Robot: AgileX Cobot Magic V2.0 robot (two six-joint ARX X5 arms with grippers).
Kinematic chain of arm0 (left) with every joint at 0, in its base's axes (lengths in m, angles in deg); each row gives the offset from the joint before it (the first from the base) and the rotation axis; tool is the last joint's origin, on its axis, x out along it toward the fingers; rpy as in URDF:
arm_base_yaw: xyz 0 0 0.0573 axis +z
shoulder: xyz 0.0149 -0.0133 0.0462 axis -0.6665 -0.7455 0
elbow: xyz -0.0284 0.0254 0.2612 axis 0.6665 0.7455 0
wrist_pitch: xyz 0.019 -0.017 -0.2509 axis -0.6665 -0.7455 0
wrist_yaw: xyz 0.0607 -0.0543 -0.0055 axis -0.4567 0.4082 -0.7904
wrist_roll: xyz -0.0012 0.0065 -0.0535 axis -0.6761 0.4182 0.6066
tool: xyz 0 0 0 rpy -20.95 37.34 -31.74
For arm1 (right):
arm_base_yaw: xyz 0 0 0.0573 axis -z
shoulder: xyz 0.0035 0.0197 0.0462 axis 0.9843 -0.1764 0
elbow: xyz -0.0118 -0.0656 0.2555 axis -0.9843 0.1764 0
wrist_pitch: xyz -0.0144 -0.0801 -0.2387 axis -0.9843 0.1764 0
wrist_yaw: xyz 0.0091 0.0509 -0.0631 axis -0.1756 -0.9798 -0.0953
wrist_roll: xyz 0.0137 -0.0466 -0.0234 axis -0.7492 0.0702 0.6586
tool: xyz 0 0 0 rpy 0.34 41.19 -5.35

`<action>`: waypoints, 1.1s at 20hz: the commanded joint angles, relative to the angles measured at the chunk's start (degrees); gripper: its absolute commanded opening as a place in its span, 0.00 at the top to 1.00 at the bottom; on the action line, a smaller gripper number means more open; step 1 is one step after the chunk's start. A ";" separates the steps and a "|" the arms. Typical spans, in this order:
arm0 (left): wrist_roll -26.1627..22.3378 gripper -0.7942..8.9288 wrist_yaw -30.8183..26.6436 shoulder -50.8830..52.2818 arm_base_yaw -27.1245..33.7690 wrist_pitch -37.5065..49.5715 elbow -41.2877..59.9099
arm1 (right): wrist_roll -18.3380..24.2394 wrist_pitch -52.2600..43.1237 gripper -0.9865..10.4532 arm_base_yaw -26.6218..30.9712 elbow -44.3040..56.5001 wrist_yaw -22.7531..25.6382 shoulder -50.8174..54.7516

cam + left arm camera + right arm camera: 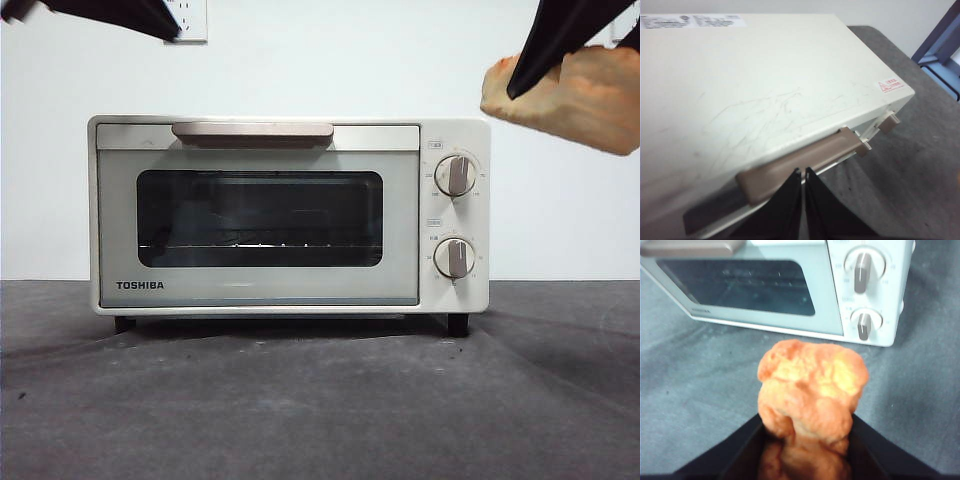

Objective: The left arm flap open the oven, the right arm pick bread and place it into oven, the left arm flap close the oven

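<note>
The cream-white TOSHIBA oven (pixel 260 215) stands on the grey cloth with its door shut; its beige bar handle (pixel 252 132) runs along the door's top. My left gripper (pixel 803 172) is shut, its tips just above and in front of the handle (pixel 800 162), holding nothing; in the front view it shows as a black tip (pixel 120 15) at the top left. My right gripper (pixel 807 425) is shut on the golden-orange bread (pixel 810 390) and holds it in the air at the upper right (pixel 575 95), in front of the oven's knob side.
Two grey-beige knobs (pixel 456 176) sit on the oven's right panel. The grey cloth (pixel 320 400) covers the table in front of the oven. A white wall stands behind. A blue frame (pixel 940 50) shows beyond the table's edge in the left wrist view.
</note>
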 commanded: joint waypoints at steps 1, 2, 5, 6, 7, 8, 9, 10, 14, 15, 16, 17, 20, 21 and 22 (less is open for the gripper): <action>-2.69 0.90 -1.42 -4.31 -1.42 1.14 -2.99 | 0.66 -0.24 0.74 -0.59 -1.01 0.09 0.09; -3.32 0.90 -2.40 -5.95 -2.08 1.73 -3.58 | 0.68 -0.24 0.74 -0.59 -1.01 0.09 0.13; -5.62 0.90 -5.03 -9.29 -3.93 2.97 -5.07 | 0.81 -0.24 0.74 -0.59 -1.01 0.09 0.13; -6.19 0.90 -5.66 -9.90 -4.42 3.26 -5.27 | 0.81 -0.24 0.74 -0.59 -1.01 0.11 0.13; -6.67 0.90 -6.34 -10.60 -4.87 3.89 -5.27 | 0.81 -0.24 0.74 -0.59 -1.01 0.11 0.13; -7.23 0.90 -6.93 -11.17 -5.22 4.20 -5.25 | 0.81 -0.26 0.74 -0.59 -1.01 0.13 0.13; -7.37 0.90 -7.02 -11.76 -5.51 4.26 -5.27 | 0.81 -0.26 0.74 -0.59 -1.01 0.20 0.13; -7.39 0.90 -7.10 -12.33 -5.75 4.26 -5.27 | 0.81 -0.26 0.74 -0.59 -1.01 0.37 0.13; -8.02 0.90 -8.11 -14.47 -7.06 5.03 -5.25 | 0.83 -0.26 0.74 -0.59 -1.01 0.55 0.13; -8.07 0.90 -8.59 -14.93 -7.37 5.14 -5.25 | 0.83 -0.24 0.74 -0.59 -1.01 0.55 0.13; -8.52 0.90 -8.61 -15.32 -7.61 5.14 -5.25 | 0.83 -0.24 0.74 -0.59 -1.01 0.55 0.13; -8.81 0.90 -8.63 -15.76 -7.78 5.14 -5.25 | 0.81 -0.24 0.74 -0.59 -1.01 0.52 0.13; -8.85 0.90 -8.63 -16.96 -7.80 5.05 -5.25 | 0.81 -0.24 0.74 -0.59 -1.01 0.55 0.13; -8.85 0.90 -8.63 -17.27 -7.80 5.01 -5.25 | 0.81 -0.24 0.74 -0.59 -1.01 0.55 0.13; -8.83 0.90 -8.63 -17.53 -7.80 4.79 -5.25 | 0.81 -0.24 0.74 -0.59 -1.01 0.55 0.13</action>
